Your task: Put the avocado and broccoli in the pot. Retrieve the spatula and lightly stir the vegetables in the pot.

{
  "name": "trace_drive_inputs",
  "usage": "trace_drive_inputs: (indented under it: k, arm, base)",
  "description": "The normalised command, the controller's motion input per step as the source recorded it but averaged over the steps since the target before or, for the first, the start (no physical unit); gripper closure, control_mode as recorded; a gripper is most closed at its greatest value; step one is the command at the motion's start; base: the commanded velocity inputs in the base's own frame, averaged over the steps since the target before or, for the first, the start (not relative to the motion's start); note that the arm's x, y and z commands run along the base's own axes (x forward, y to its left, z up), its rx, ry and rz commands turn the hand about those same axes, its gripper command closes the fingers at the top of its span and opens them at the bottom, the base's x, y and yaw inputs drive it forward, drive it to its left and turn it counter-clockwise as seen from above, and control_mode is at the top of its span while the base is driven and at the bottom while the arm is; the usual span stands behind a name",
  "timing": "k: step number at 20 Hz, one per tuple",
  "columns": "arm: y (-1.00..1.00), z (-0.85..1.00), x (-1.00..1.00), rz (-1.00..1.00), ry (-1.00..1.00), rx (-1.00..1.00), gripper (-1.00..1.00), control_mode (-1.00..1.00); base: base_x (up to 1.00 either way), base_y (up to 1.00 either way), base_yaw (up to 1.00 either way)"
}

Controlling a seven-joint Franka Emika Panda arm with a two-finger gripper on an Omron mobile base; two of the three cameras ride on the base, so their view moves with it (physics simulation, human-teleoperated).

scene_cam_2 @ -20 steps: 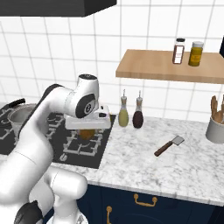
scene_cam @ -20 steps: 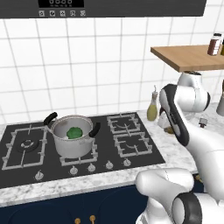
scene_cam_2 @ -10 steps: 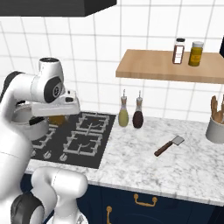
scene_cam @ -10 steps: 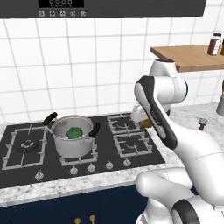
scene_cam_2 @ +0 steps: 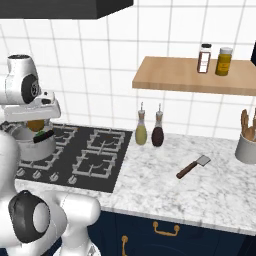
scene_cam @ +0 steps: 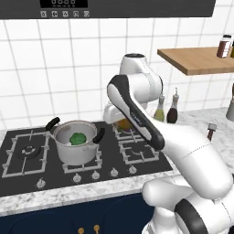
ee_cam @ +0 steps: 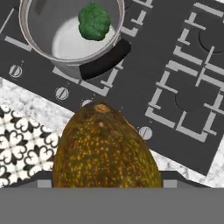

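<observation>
Avocado [ee_cam: 105,148], brown-green with orange speckles, near pot [ee_cam: 41,43] holding broccoli [ee_cam: 94,21].

The broccoli [scene_cam: 78,138] lies in the pot [scene_cam: 75,145] on the stove [scene_cam: 27,160], arm [scene_cam: 137,116] beside

The setting is a rendered domestic kitchen: a black gas hob [scene_cam: 87,153] set in a marble worktop [scene_cam_2: 200,190], white wall tiles, an extractor hood [scene_cam: 114,7], a wooden shelf [scene_cam_2: 195,75] with jars, navy cabinets below.
</observation>
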Motion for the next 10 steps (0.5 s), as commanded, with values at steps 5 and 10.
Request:
trace_drive_inputs:
  k: [5,10]
  arm:
    - [1.0,0.0,0.6,0.02,0.0,-0.03,1.0,-1.0]
    - [1.0,0.0,0.68,0.0,0.0,-0.05,1.0,-1.0]
  base:
    - [0.0,0.0,0.0]
    - [0.0,0.0,0.0]
